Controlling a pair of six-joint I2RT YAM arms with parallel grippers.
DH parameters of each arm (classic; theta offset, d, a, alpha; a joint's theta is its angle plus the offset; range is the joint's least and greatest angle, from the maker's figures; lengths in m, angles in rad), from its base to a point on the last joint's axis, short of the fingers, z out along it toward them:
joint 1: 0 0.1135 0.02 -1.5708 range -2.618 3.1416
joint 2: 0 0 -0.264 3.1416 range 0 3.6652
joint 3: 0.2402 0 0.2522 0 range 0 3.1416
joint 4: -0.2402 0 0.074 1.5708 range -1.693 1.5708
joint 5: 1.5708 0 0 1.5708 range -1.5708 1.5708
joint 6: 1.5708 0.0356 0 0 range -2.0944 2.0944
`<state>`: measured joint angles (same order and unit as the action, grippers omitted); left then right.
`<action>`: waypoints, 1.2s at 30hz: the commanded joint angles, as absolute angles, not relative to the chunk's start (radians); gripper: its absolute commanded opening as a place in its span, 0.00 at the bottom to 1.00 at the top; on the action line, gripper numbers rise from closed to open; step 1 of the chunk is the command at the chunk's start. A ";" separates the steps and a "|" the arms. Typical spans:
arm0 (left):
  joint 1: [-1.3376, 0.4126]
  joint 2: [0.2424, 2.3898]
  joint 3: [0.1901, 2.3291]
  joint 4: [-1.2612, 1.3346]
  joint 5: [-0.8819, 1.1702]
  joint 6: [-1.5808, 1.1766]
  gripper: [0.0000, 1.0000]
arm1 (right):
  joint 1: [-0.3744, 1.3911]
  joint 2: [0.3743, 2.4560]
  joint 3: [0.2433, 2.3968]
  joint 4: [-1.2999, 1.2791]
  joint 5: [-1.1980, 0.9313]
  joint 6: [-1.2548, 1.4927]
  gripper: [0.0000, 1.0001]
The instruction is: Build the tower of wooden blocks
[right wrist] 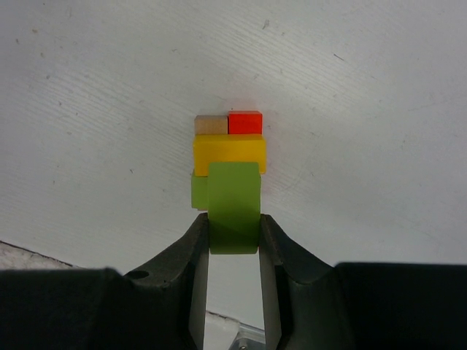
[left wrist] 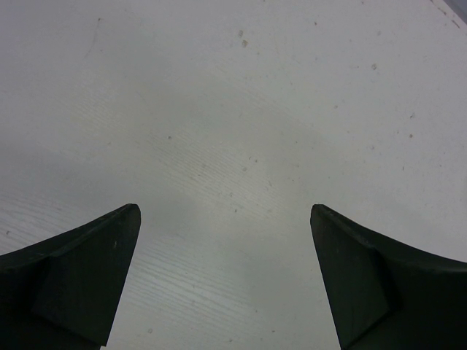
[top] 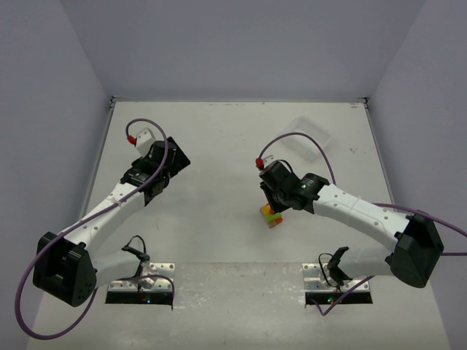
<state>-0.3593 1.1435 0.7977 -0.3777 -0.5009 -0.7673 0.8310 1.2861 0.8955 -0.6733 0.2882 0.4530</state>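
1. The right pincer point(right wrist: 233, 222) is closed on a green block point(right wrist: 233, 208). One finger presses each side of it, and the block's far end sticks out past the fingertips.
2. Just beyond the held block lies a yellow block point(right wrist: 229, 153), set crosswise to the fingers.
3. Beyond the yellow block, a tan block point(right wrist: 210, 125) and a red block point(right wrist: 245, 122) sit side by side and touch. The tan one is on the pincer's left, the red one on its right.
4. A second green block point(right wrist: 197, 191) peeks out on the left of the held one, under the yellow block's near edge.
5. In the right wrist view I cannot tell whether the held green block rests on the yellow block or hangs just above it.
6. From above, the stack point(top: 273, 216) shows as a small patch of colour directly under the right pincer point(top: 275, 207), on the white table point(top: 219, 131).
7. The left pincer point(left wrist: 222, 211) is wide open and holds nothing. Only bare table point(left wrist: 233, 109) shows between and ahead of its fingers point(left wrist: 87, 270).
8. In the top view the left pincer point(top: 177, 157) is well apart from the stack, far to the right pincer's left.
9. A clear plastic tray point(top: 312, 133) sits beyond the right pincer, towards the far right of the table.
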 commanded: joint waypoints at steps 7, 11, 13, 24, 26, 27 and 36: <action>-0.356 1.121 0.793 -0.339 -0.497 -0.760 1.00 | 0.830 1.287 0.896 -0.635 0.314 0.468 0.30; -0.356 1.120 0.793 -0.339 -0.497 -0.759 1.00 | 0.830 1.288 0.894 -0.635 0.313 0.471 0.30; -0.356 1.120 0.793 -0.339 -0.496 -0.759 1.00 | 0.830 1.289 0.893 -0.635 0.313 0.472 0.30; -0.356 1.117 0.792 -0.337 -0.495 -0.758 1.00 | 0.830 1.298 0.891 -0.634 0.311 0.474 0.32; -0.356 1.117 0.790 -0.336 -0.497 -0.759 1.00 | 0.830 1.301 0.891 -0.635 0.310 0.474 0.33; -0.356 1.117 0.790 -0.336 -0.497 -0.759 1.00 | 0.830 1.301 0.891 -0.635 0.310 0.474 0.33; -0.356 1.111 0.787 -0.334 -0.495 -0.762 1.00 | 0.830 1.300 0.890 -0.635 0.311 0.481 0.38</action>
<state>-0.3595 1.1423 0.7954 -0.3772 -0.4961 -0.7673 0.8310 1.3010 0.8902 -0.6590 0.2881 0.4647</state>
